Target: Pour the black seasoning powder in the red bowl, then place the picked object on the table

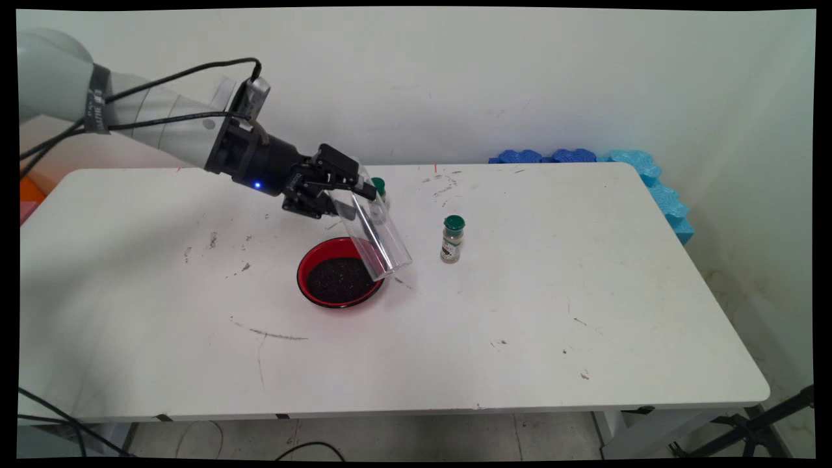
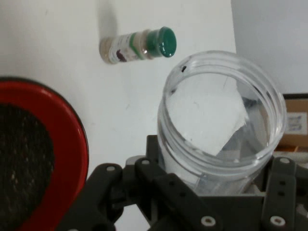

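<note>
No text can be read. The spice jar, at 3 o'clock of the red bowl, carries a label with print too small to read; a strap on the arm bears illegible lettering.

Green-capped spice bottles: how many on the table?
2. One spice bottle stands upright right of the red bowl; a second green cap peeks from behind the clear jar held by the gripper.

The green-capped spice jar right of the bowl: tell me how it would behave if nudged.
The spice jar stands tall and narrow, so it would probably tip rather than slide. Once down, its round body would likely roll. It looks small, probably light.
</note>
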Available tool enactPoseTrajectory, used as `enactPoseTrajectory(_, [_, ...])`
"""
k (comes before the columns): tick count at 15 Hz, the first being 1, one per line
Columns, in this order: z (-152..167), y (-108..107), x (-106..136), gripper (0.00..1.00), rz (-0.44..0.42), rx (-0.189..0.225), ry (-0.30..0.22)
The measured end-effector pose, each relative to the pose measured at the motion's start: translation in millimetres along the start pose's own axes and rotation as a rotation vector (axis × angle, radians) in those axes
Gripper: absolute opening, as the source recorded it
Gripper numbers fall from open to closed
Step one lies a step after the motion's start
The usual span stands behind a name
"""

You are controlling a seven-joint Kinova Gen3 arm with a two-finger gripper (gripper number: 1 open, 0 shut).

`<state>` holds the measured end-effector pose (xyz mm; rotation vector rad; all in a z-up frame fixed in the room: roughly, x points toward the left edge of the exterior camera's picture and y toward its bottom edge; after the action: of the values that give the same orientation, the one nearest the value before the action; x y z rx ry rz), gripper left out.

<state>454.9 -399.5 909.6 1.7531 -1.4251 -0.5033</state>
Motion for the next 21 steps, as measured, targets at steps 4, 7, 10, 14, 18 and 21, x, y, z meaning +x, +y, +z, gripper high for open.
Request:
enactPoseTrajectory(4, [0, 16, 2, 0.0, 0.224, 0.008, 0.001])
enactPoseTrajectory(7, [0, 27, 2, 0.0, 0.345, 0.006, 0.001])
enactPoseTrajectory(10, [1, 36, 1, 0.0, 0.442, 0.0, 0.002])
enactPoseTrajectory(14, [2, 49, 0, 0.0, 0.593, -0.01, 0.003])
enactPoseTrajectory(18, [5, 64, 0, 0.0, 0.753, -0.013, 0.021])
enactPoseTrajectory(21, [8, 73, -3, 0.0, 0.889, -0.006, 0.026])
